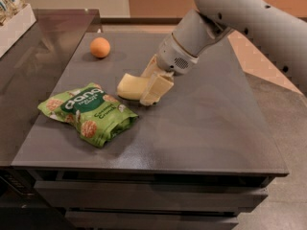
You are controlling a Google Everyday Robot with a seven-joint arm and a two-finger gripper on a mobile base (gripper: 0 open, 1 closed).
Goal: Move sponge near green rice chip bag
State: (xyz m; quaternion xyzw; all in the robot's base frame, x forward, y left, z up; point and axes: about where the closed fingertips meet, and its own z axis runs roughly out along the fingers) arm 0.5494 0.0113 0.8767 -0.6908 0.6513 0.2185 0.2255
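The gripper (152, 86) is down low over the dark grey counter (201, 123), jaws letting go of the pale yellow foam sponge (128, 86), just beside the bright green foil rice chip bag (88, 113).

1. One sponge (129, 86), that's it.
2. One green rice chip bag (91, 113).
3. One orange fruit (100, 47), at about 12 o'clock from the bag.
4. One gripper (146, 91), at the bag's 2 o'clock, letting go of the sponge.
5. One dark table (201, 128) under everything.
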